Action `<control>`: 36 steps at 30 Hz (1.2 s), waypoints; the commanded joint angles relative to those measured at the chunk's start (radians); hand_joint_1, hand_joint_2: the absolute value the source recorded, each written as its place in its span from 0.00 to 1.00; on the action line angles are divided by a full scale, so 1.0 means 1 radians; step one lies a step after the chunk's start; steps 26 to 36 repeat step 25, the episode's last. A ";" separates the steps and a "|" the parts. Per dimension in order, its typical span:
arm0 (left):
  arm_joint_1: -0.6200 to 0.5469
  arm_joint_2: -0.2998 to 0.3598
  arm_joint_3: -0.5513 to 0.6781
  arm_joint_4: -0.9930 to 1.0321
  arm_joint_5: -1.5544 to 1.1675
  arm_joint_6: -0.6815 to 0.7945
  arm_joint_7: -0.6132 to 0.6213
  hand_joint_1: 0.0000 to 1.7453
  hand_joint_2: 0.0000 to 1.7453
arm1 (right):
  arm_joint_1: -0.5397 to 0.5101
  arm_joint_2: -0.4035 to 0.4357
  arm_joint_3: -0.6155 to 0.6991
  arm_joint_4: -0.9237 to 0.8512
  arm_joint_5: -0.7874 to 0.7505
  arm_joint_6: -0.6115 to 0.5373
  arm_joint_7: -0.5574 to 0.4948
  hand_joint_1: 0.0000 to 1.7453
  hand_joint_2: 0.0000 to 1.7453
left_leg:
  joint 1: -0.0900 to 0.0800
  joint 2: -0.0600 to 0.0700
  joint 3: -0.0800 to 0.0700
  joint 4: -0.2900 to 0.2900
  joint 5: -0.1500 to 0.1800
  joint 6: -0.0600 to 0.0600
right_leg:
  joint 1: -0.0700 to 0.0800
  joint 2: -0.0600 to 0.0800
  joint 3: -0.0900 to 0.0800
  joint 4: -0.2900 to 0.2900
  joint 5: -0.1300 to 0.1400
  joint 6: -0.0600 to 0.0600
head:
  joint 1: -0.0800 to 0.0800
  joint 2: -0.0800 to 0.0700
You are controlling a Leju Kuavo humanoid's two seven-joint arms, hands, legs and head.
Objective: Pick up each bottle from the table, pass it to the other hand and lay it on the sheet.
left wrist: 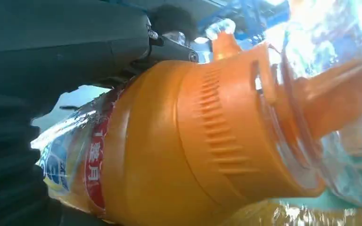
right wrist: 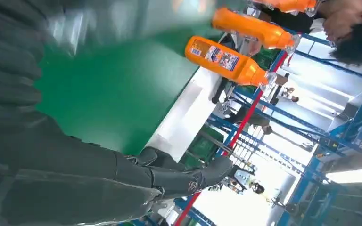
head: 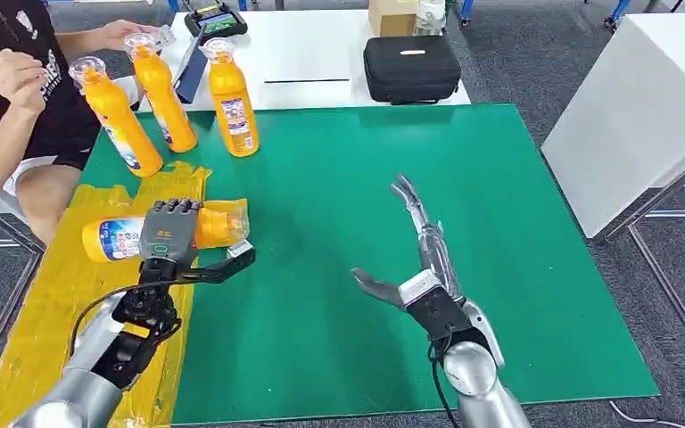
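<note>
Here the left hand [head: 171, 234] holds a lying bottle [head: 120, 235] over the yellow sheet [head: 45, 312] on the green counter [head: 339, 267]. The right hand [head: 419, 250] hovers over the counter, fingers spread wide, holding nothing. Farther back three bottles [head: 232, 98] stand upright near the sheet's far end, beside a seated person [head: 18, 80].

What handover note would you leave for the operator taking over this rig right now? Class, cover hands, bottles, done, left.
Left hand: grips the lying bottle over the yellow sheet.
Right hand: open, holding nothing, above the green mat.
Three standing bottles wait upright at the mat's far left corner, near a seated person.
Done: one bottle is at the sheet.
Left: release it, then transfer the three.
</note>
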 commanded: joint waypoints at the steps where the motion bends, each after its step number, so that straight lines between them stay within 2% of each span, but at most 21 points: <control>1: -0.065 -0.018 0.034 0.200 -0.003 0.014 -0.065 1.00 1.00 | -0.013 -0.010 -0.018 0.017 -0.005 -0.001 0.000 0.00 1.00 | 0.001 0.000 0.003 0.000 -0.001 -0.001 | 0.000 0.001 0.003 -0.001 -0.001 -0.001 | 0.000 0.000; 2: -0.065 -0.018 0.034 0.200 -0.003 0.014 -0.065 1.00 1.00 | -0.013 -0.010 -0.018 0.017 -0.005 -0.001 0.000 0.00 1.00 | 0.001 0.000 0.005 0.000 -0.002 -0.002 | 0.000 0.001 0.006 -0.001 -0.002 -0.001 | 0.000 0.000; 3: -0.061 -0.030 0.058 0.199 -0.003 0.013 -0.082 0.05 1.00 | -0.012 -0.010 -0.017 0.017 -0.005 0.002 0.001 0.00 1.00 | 0.001 0.000 0.003 0.000 -0.001 -0.002 | 0.001 0.001 0.004 -0.001 -0.001 -0.001 | 0.000 0.000; 4: -0.052 -0.041 0.084 0.194 -0.003 0.022 -0.103 0.00 1.00 | -0.012 -0.010 -0.018 0.018 -0.005 0.005 0.003 0.00 1.00 | 0.001 0.000 0.005 0.000 -0.002 -0.002 | 0.001 0.001 0.005 -0.001 -0.002 -0.001 | 0.000 0.000; 7: -0.031 -0.066 0.131 0.188 0.000 0.018 -0.131 0.00 1.00 | -0.007 -0.010 -0.019 0.023 -0.003 0.010 0.007 0.00 1.00 | 0.001 0.000 0.005 0.000 -0.002 -0.002 | 0.001 0.001 0.005 -0.001 -0.002 -0.001 | 0.000 0.000; 14: 0.001 -0.084 0.189 0.150 0.003 0.068 -0.102 0.00 1.00 | 0.013 -0.015 -0.014 0.022 0.002 0.011 0.006 0.00 1.00 | 0.001 0.000 0.007 -0.001 -0.003 -0.002 | 0.000 0.002 0.008 -0.001 -0.003 -0.002 | 0.000 0.000; 18: 0.042 -0.114 0.271 0.045 0.068 0.134 -0.109 0.00 1.00 | 0.026 -0.015 -0.016 0.009 0.006 0.005 0.006 0.00 1.00 | 0.001 0.000 0.003 0.000 -0.001 -0.001 | 0.000 0.001 0.003 -0.001 -0.001 -0.001 | 0.000 0.000; 19: 0.058 -0.132 0.299 -0.007 0.136 0.178 -0.147 0.00 0.00 | 0.029 -0.015 -0.019 0.006 0.006 0.004 0.006 0.00 1.00 | 0.001 0.000 0.004 0.000 -0.002 -0.002 | 0.001 0.001 0.005 -0.001 -0.002 -0.001 | 0.000 0.000; 21: 0.085 -0.146 0.309 -0.083 0.164 0.209 -0.159 0.00 0.00 | 0.034 -0.013 -0.020 0.004 0.006 0.003 0.007 0.00 1.00 | 0.001 0.000 0.004 0.001 -0.002 -0.002 | 0.001 0.001 0.005 -0.001 -0.002 -0.001 | 0.000 0.000; 22: 0.105 -0.165 0.314 -0.141 0.279 0.247 -0.232 0.00 0.00 | 0.037 -0.010 -0.021 0.002 0.006 -0.002 0.005 0.00 1.00 | 0.001 0.000 0.003 0.000 -0.002 -0.002 | 0.001 0.001 0.004 -0.001 -0.002 -0.001 | 0.000 0.000; 24: 0.124 -0.165 0.308 -0.190 0.284 0.229 -0.229 0.00 0.00 | 0.040 -0.011 -0.020 0.001 0.006 -0.005 0.004 0.00 1.00 | 0.001 0.000 0.002 0.000 -0.001 -0.001 | 0.000 0.001 0.003 -0.001 -0.001 -0.001 | 0.000 0.000; 36: 0.124 -0.165 0.308 -0.190 0.284 0.229 -0.229 0.00 0.00 | 0.040 -0.011 -0.020 0.001 0.006 -0.005 0.004 0.00 1.00 | 0.001 0.000 0.005 0.001 -0.003 -0.002 | 0.001 0.001 0.006 -0.001 -0.003 -0.001 | 0.000 0.000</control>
